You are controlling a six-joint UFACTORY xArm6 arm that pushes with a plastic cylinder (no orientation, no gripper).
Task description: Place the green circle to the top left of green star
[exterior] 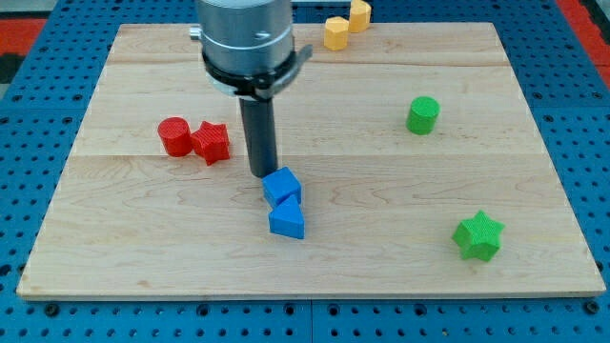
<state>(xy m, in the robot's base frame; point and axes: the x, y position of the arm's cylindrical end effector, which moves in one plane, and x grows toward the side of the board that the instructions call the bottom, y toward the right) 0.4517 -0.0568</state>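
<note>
Resting just up-left of the blue plastic cube (281, 185), the bare, gripperless tip (263, 174) holds nothing, the green plastic cylinder (422, 114) and green plastic star (477, 235) well right.

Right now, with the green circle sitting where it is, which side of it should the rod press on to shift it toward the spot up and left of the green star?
No gripping here, only pushing. The green circle is an upright cylinder lying toward the view's top from the green star and a little left. Probably set my tip, now beside the blue cube, against its top-right wall, centred so it doesn't roll aside, and nudge it down-left.
</note>
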